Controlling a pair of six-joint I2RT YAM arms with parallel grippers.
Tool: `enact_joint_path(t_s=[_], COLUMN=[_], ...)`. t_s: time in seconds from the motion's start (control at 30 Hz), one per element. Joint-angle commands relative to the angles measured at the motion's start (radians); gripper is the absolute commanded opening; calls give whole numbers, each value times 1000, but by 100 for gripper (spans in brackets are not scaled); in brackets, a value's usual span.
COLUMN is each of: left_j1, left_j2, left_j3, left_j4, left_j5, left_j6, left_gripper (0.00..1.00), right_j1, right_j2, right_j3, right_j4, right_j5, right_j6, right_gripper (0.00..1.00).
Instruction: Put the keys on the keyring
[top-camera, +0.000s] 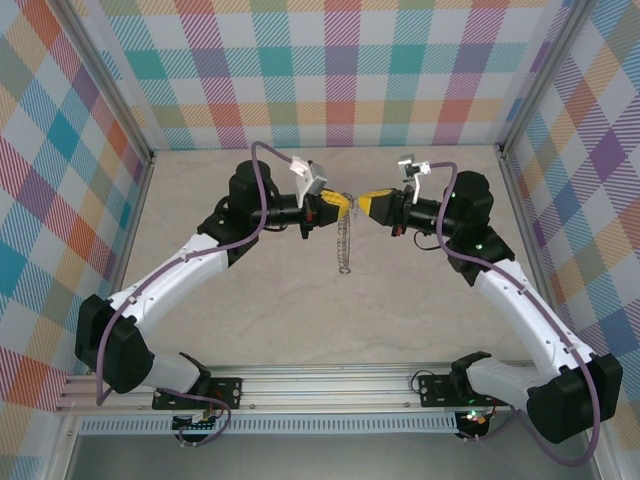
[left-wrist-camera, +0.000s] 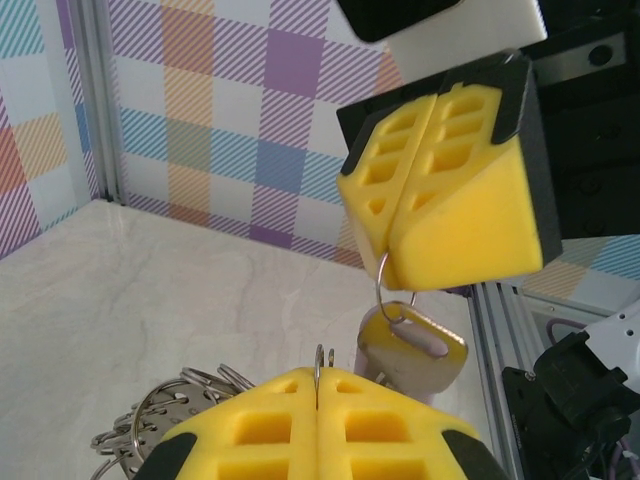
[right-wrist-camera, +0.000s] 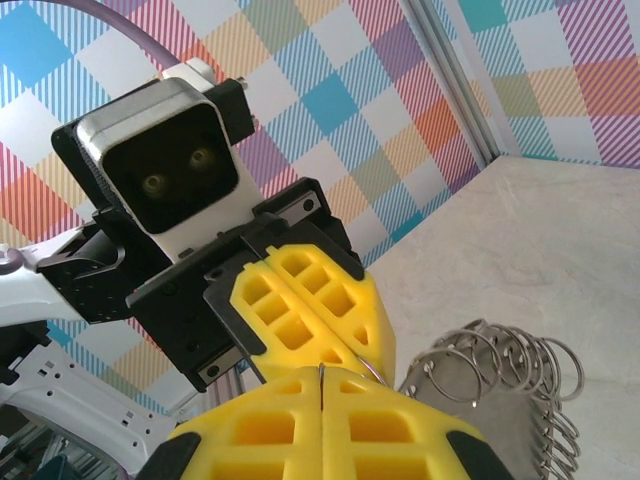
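Both your grippers are closed, meeting mid-frame in the top view. The left gripper (top-camera: 340, 204) pinches the keyring (top-camera: 345, 245), which dangles limp just below. The right gripper (top-camera: 363, 204) pinches a thin loop (left-wrist-camera: 379, 287) that carries the key (left-wrist-camera: 415, 345). I'd judge the wire light and slippery, so hold the key's flat head.

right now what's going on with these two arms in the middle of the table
The left gripper and right gripper, yellow fingers shut, meet close together above the pale table. The left one pinches the thin grey metal keyring edged with small wire loops, and most of it hangs below it. A tiny key with a pale lilac head dangles from a wire loop at the right gripper's fingertips. Whether it is fully threaded on is unclear.
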Motion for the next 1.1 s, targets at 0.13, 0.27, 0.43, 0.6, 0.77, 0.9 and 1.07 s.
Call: enact_joint_path(t_s=[0.13, 0.27, 0.43, 0.6, 0.77, 0.9, 1.07], left_j1=[-18, -19, -19, -21, -23, -22, -24], left_j2=[2, 3, 2, -1, -6, -11, -18], left_j3=[47, 50, 50, 50, 51, 50, 48], left_j4=[38, 40, 47, 55, 60, 61, 63], left_j5=[24, 22, 20, 18, 16, 18, -1], left_j6=[6, 6, 3, -1, -4, -4, -5], left_gripper=[0, 0, 0, 0, 0, 0, 0], right_j1=[14, 16, 17, 16, 16, 16, 17], right_j2=[28, 31, 36, 43, 52, 57, 57], right_j3=[43, 35, 28, 20, 13, 7, 0], right_j4=[40, 40, 32, 29, 26, 16, -10], right_j5=[3, 7, 17, 22, 34, 52, 70], right_j6=[-35, -39, -46, -53, -61, -70, -95], right_gripper=[0, 0, 0, 0, 0, 0, 0])
